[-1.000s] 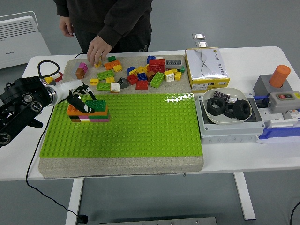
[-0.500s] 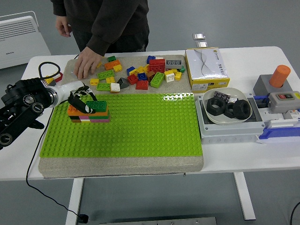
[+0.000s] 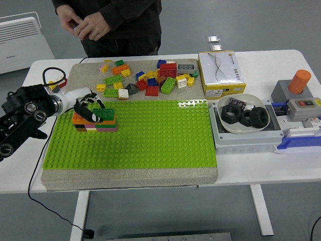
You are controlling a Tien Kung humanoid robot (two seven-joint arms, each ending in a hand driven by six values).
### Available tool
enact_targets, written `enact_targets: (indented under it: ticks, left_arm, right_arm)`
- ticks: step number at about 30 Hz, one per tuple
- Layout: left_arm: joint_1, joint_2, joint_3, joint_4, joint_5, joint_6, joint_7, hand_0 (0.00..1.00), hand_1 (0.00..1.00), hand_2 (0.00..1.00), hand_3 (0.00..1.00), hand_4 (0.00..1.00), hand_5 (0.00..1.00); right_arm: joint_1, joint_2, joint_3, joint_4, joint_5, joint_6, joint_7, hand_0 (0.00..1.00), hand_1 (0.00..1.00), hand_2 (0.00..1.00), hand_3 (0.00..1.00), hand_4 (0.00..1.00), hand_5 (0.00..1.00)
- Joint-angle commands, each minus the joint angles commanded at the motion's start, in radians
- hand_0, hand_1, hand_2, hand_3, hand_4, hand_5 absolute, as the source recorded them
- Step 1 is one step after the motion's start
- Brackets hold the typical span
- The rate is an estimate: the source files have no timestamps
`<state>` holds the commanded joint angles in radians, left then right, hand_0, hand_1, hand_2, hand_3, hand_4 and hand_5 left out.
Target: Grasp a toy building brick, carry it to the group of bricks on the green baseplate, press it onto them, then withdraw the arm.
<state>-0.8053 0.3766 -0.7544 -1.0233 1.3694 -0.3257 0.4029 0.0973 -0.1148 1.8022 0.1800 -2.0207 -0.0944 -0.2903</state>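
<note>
The left hand (image 3: 86, 107) has its dark fingers (image 3: 93, 116) closed on the green brick (image 3: 104, 114), seated atop the brick stack (image 3: 95, 122) on the green baseplate (image 3: 130, 135). Pulling away crooked could topple the stack (it looks narrow). Loose bricks (image 3: 150, 80) lie behind, well clear; nothing stands in the way.

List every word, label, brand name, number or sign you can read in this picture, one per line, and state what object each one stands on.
No text here can be read for certain.
Yellow-sided box: dark print along its side, too small to read.
White appliance at far left: a small dark mark on its front, blurred.
Grey switch box: no legible marking.
Card among the black rings in the white bowl: print too small to read.
</note>
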Motion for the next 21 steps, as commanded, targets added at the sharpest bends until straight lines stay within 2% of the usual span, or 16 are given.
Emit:
enact_targets:
  ticks: [2, 3, 20, 21]
  left_arm:
    - [-0.001, 0.0, -0.001, 0.001, 0.0, 0.0, -0.001, 0.93, 0.941, 0.946, 0.496, 0.535, 0.002]
    - [-0.001, 0.0, -0.001, 0.001, 0.0, 0.0, -0.001, 0.929, 0.941, 0.948, 0.515, 0.486, 0.002]
    - [-0.004, 0.003, -0.005, 0.002, -0.001, -0.013, -0.008, 0.931, 0.946, 0.946, 0.556, 0.488, 0.002]
    - [-0.004, 0.003, -0.005, 0.003, -0.001, -0.014, -0.008, 0.935, 0.95, 0.952, 0.58, 0.519, 0.002]
  right_arm:
    - [0.0, 0.0, 0.0, 0.0, 0.0, 0.0, 0.0, 0.686, 0.668, 0.622, 0.744, 0.928, 0.998]
    - [0.0, 0.0, -0.001, 0.0, 0.001, 0.0, 0.0, 0.686, 0.668, 0.621, 0.744, 0.929, 0.998]
    - [-0.002, 0.0, 0.004, 0.0, -0.002, -0.001, 0.0, 0.686, 0.668, 0.621, 0.742, 0.929, 0.998]
    - [-0.002, 0.0, 0.004, 0.0, -0.002, -0.001, -0.001, 0.685, 0.668, 0.62, 0.743, 0.93, 0.998]
